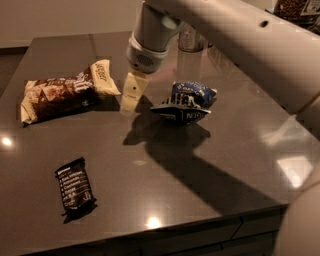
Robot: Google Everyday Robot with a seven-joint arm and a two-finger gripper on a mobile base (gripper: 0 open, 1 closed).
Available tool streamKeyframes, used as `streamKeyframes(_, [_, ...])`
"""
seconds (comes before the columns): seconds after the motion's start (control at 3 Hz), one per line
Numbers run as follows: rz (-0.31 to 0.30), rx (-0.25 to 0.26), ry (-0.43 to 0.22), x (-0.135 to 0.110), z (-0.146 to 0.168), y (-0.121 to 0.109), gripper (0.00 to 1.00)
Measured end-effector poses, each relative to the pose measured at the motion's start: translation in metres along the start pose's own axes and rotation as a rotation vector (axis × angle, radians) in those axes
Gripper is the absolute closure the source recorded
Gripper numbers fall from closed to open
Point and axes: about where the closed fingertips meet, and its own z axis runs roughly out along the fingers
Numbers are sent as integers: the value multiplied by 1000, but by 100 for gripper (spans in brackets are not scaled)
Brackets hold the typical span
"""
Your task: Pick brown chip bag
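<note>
The brown chip bag (pixel 67 92) lies on the dark table at the left, long and pillow-shaped, dark brown with cream ends and white lettering. My gripper (pixel 131 95) hangs from the white arm that reaches in from the upper right. It is just right of the bag's right cream end and left of a blue and white bag (pixel 187 101). Its cream-coloured fingers (pixel 133 89) point down toward the table. The gripper holds nothing that I can see.
A small flat black packet with white text (pixel 74 188) lies near the front left of the dark table (pixel 165 200). A clear bottle (pixel 190 50) stands behind the blue bag. A wire basket (pixel 295 7) is at the far back right.
</note>
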Motion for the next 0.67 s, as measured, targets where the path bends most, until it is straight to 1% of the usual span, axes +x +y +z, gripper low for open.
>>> streamKeyframes(0.33, [-2, -3, -31, -40, 23, -9, 0])
streamKeyframes(0.67, [37, 14, -41, -64, 42, -20, 0])
